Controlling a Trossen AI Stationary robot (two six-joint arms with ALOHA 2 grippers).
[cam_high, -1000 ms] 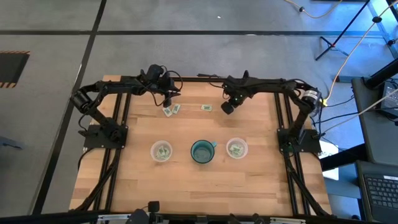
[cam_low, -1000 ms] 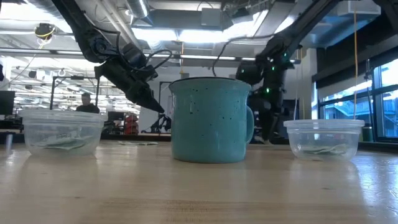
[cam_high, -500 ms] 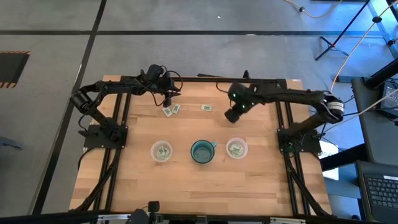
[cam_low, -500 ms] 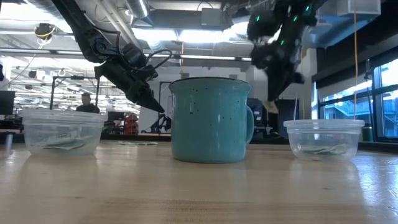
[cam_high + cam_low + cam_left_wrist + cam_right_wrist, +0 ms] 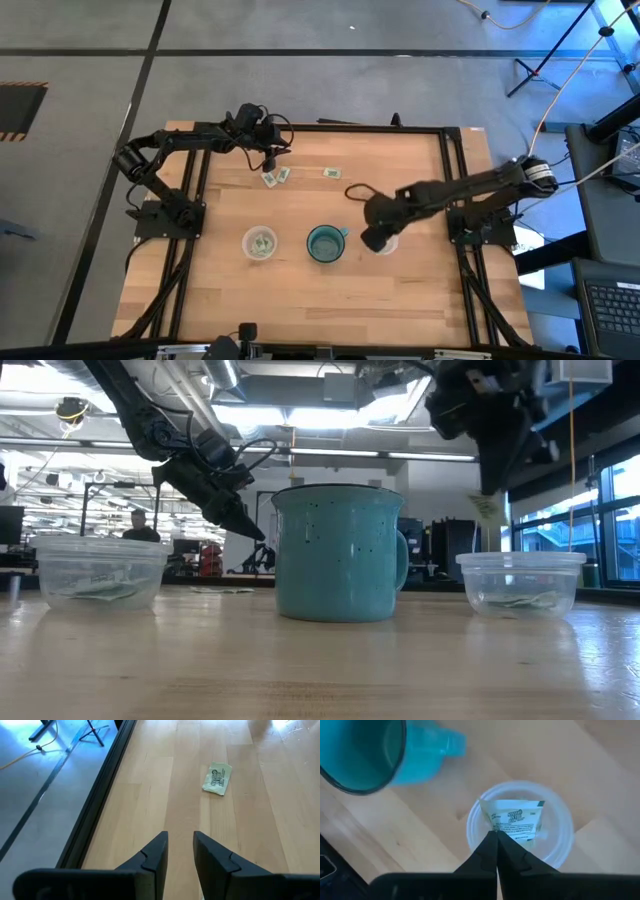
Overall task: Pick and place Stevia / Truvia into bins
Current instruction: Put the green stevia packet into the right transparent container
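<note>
right gripper (image 5: 496,836) is clamped on a Stevia packet (image 5: 516,819), hanging right above the right-hand cup (image 5: 560,837); left gripper (image 5: 180,840) waits far left, fingers slightly apart, gripping nothing

You are looking at a light wooden table (image 5: 300,300) standing on a smooth grey floor (image 5: 300,90) crossed by dark lines (image 5: 150,55). Beyond the table edge, the low view shows an open workshop with ceiling strip lights (image 5: 330,452), tall windows (image 5: 600,510) on one side, and a person (image 5: 140,525) far off.
</note>
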